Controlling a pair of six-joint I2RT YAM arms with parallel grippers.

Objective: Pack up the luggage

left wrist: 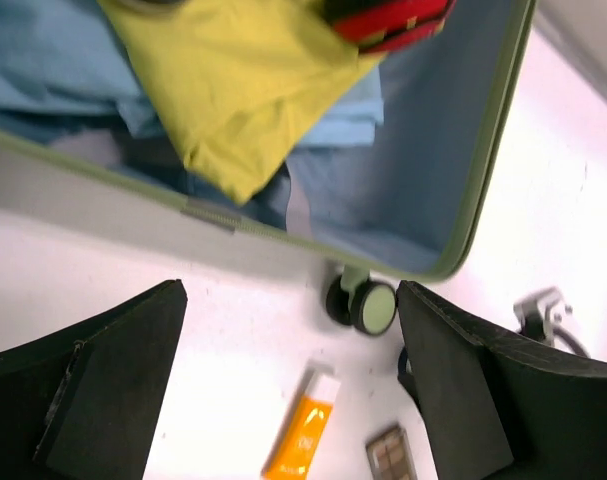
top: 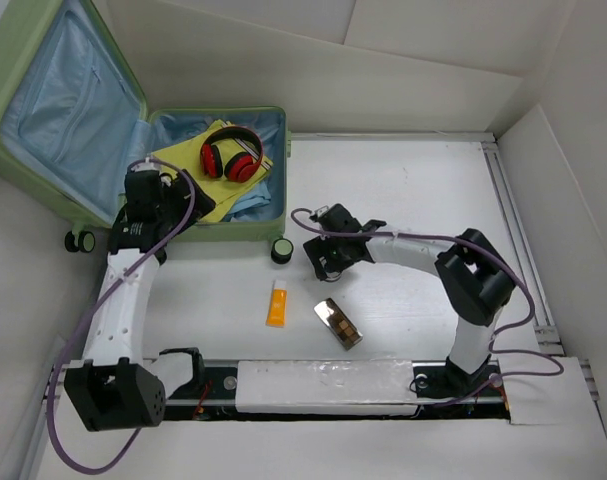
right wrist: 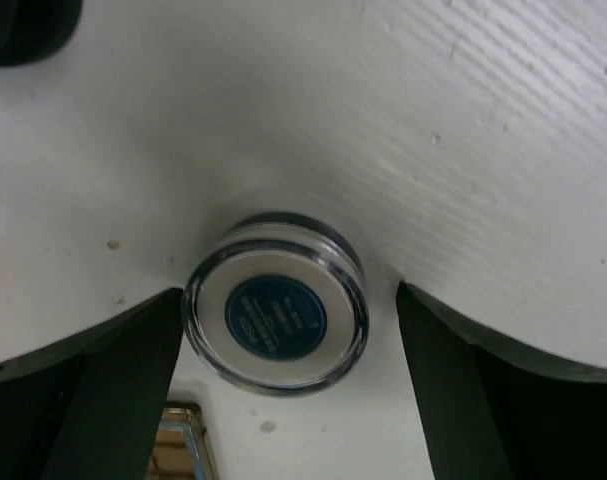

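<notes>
Your white worktop (top: pixel 413 190), walled by pale panels (top: pixel 403 60), bears the luggage (top: pixel 233 232) open at far left. Your left claw (left wrist: pixel 291 295) gapes wide; your right claw (right wrist: pixel 288 300) stands spread astride a jar (right wrist: pixel 275 315).

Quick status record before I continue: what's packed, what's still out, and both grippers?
luggage: open, lid up
packed: red headphones on yellow cloth, blue cloth beneath
on table: orange tube, brown palette, round jar
left gripper: open, empty, at luggage's near edge
right gripper: open, fingers either side of round jar
</notes>
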